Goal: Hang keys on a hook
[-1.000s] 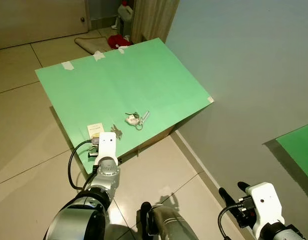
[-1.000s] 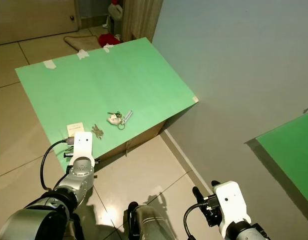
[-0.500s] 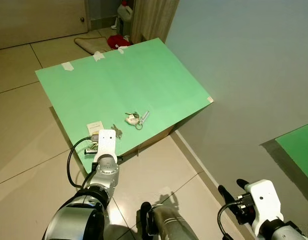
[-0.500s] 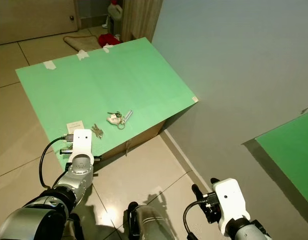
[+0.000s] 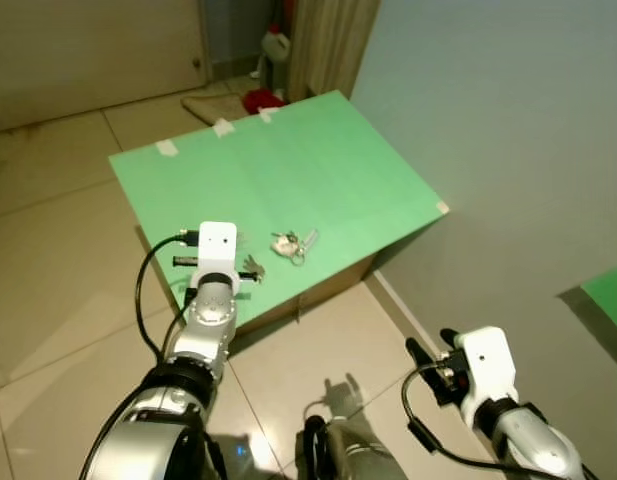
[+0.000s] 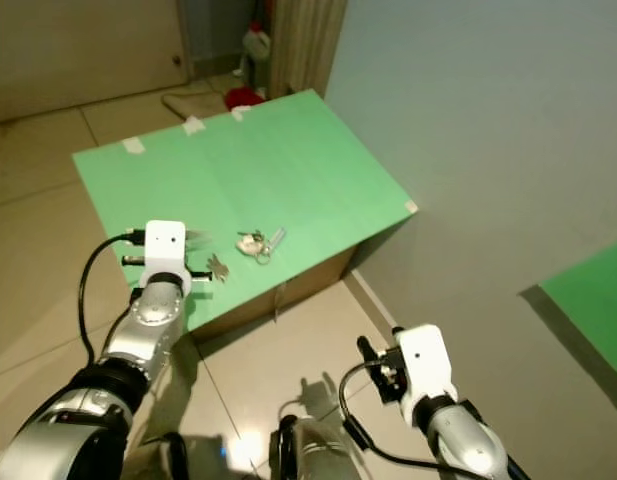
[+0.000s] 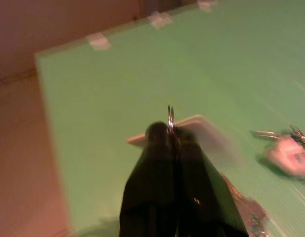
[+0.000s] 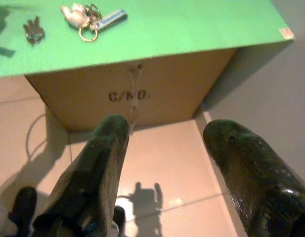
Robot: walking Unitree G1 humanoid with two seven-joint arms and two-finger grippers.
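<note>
- Left gripper (image 7: pixel 171 129) sits over the near-left part of the green-topped cardboard box worktop (image 5: pixel 318 150); jaws pressed together on a thin silver metal key ring (image 7: pixel 170 114) that sticks up between the tips.
- A small cream card (image 7: pixel 192 126) is held up off the worktop by that gripper.
- A loose pair of silver keys (image 6: pixel 217 267) lies just beside the left wrist.
- Key bunch with white fob, gold ring and blue-white tag (image 8: pixel 90 16) lies further toward the worktop middle, near the front edge.
- Right gripper (image 8: pixel 167 148) hangs above worktop height over the tiled floor (image 5: pixel 58 250) in front of the box, jaws spread wide and holding nothing.
</note>
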